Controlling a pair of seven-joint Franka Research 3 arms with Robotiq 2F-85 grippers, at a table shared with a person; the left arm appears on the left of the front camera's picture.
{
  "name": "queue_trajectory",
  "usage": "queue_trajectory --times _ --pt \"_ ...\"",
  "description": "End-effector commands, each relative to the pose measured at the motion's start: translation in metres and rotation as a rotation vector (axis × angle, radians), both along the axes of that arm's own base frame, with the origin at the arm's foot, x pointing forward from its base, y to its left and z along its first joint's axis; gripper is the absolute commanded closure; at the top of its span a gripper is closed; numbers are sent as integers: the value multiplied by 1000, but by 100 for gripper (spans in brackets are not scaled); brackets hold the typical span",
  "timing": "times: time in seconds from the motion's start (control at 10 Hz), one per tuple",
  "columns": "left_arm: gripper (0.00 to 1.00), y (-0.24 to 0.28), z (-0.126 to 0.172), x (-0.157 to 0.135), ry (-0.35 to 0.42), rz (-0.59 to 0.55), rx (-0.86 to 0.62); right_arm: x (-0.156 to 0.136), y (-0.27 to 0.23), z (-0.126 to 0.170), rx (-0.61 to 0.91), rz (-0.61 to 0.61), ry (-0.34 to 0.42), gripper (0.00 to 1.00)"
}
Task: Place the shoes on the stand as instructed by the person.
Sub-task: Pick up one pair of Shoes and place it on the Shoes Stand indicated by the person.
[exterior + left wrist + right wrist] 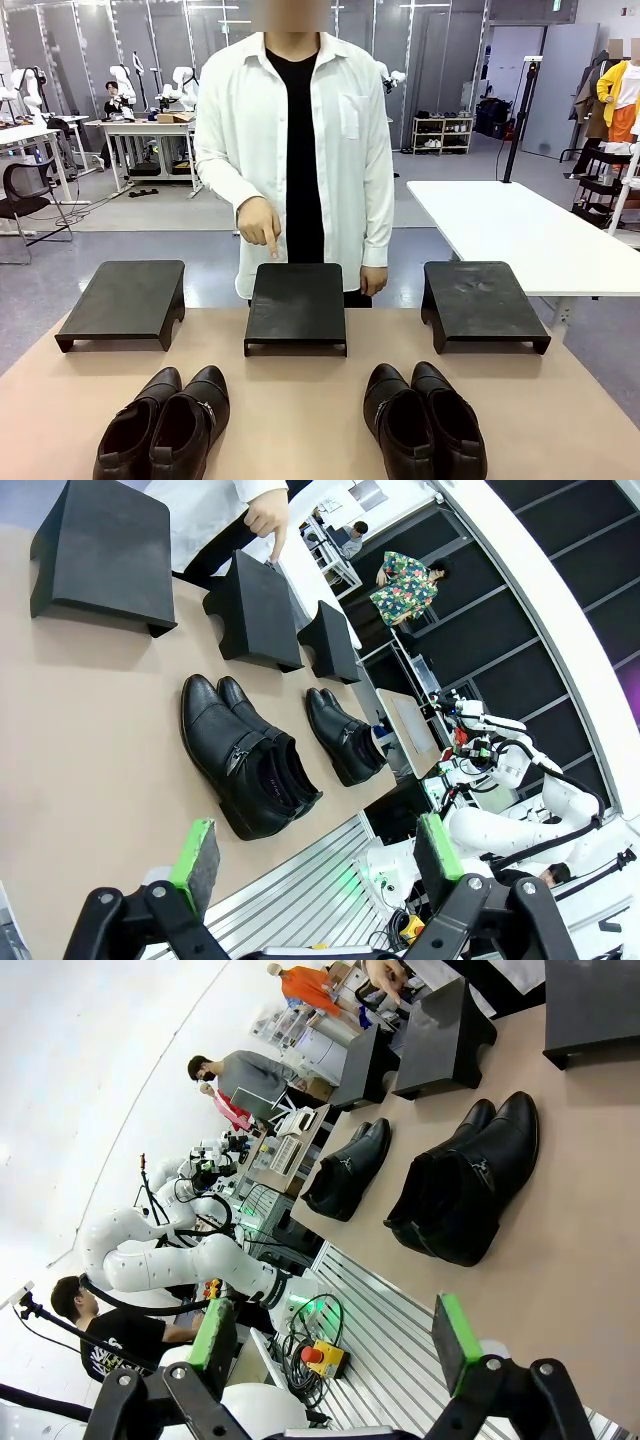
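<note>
- Ahead, in the front view, the person (pixel 300 130) stood at the far side of the table (pixel 300 400), one hand (pixel 262 225) pointing a finger down at the middle stand (pixel 296 305). A left stand (pixel 125 300) and a right stand (pixel 480 300) flanked it. Nearer, two pairs of black shoes sat on the table, the left pair (pixel 165 425) and the right pair (pixel 423 420), well apart.
- From the left wrist view, the left gripper (pixel 315 850) had its fingers apart and empty, with the left pair (pixel 245 760) nearest.
- From the right wrist view, the right gripper (pixel 335 1335) likewise had its fingers apart and empty, with the right pair (pixel 465 1195) closest.
</note>
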State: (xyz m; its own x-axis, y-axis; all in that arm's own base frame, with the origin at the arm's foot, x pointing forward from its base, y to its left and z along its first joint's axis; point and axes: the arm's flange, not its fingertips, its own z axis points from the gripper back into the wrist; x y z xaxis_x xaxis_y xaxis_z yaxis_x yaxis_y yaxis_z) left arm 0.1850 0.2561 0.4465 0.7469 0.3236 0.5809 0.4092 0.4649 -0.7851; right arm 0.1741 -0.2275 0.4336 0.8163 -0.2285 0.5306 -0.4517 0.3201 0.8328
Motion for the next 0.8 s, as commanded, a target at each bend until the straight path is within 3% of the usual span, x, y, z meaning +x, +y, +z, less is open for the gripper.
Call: queue_trajectory --times 0.0,0.2,0.4,0.7 --pt "0 -13 11 9 42 9 53 -1 0 1 -2 4 -21 0" --pt "0 -57 41 26 138 -30 196 -1 0 1 -2 4 -21 0" --pt "0 -102 68 47 182 -108 298 -1 0 1 -2 4 -21 0" --pt "0 -191 81 85 276 -234 512 -1 0 1 -2 4 -21 0"
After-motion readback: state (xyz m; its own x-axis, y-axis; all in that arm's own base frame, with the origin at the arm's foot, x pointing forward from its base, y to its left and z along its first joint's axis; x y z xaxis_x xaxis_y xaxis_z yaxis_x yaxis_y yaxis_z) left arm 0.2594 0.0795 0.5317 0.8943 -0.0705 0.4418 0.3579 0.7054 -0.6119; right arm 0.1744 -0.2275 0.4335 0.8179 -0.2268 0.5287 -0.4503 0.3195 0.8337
